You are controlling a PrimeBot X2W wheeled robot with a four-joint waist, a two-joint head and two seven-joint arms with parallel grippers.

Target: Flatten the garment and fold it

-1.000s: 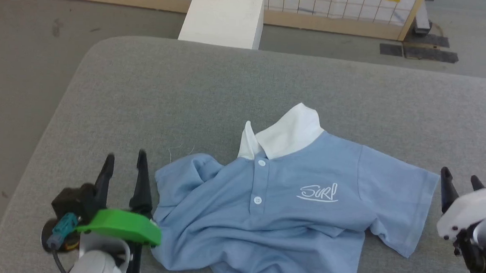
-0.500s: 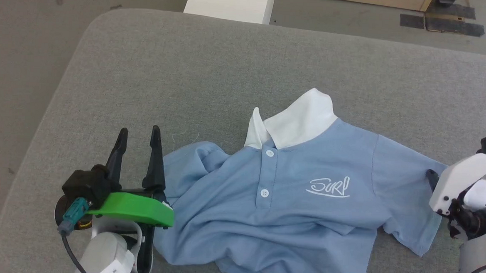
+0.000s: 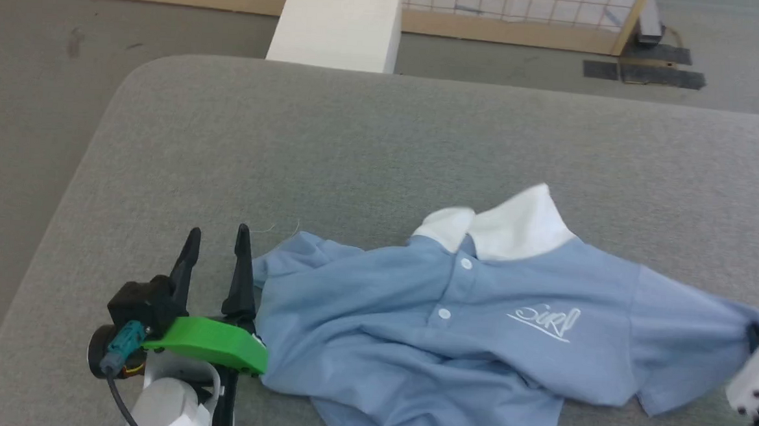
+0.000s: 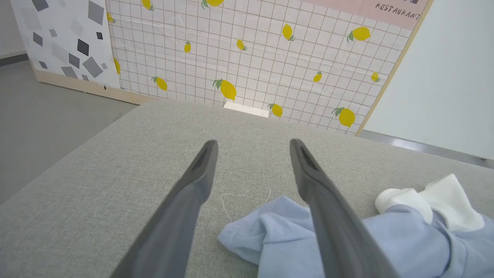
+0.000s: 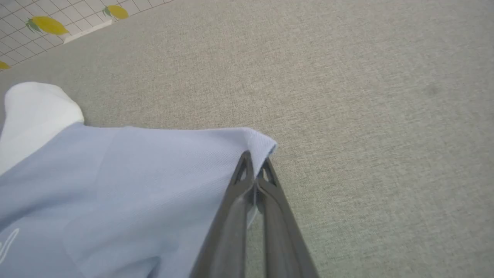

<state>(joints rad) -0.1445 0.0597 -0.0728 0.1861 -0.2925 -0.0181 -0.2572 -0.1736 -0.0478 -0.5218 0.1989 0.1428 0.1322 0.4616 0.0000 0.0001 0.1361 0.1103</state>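
The garment (image 3: 477, 328), a light blue polo with a white collar (image 3: 515, 230) and white script logo, lies rumpled on the grey cushioned surface (image 3: 370, 147). My right gripper (image 5: 254, 164) is shut on the corner of its right sleeve (image 5: 254, 141), which is drawn taut toward the right edge of the head view (image 3: 747, 323). My left gripper (image 3: 216, 256) stands open just left of the crumpled left sleeve (image 4: 262, 227); nothing lies between its fingers (image 4: 200, 173), and one finger passes in front of the sleeve.
A white block (image 3: 337, 22) stands beyond the surface's far edge. Behind it runs a lemon-patterned grid panel (image 4: 251, 58) on a wooden base. Grey floor (image 3: 28, 91) lies left of the surface's rounded corner. A loose thread (image 4: 235, 195) lies near the left sleeve.
My right gripper closed on the right sleeve corner and pulled it rightward, dragging the shirt and stretching it out. The collar shifted right. The left gripper stayed open beside the left sleeve. The camera moved.
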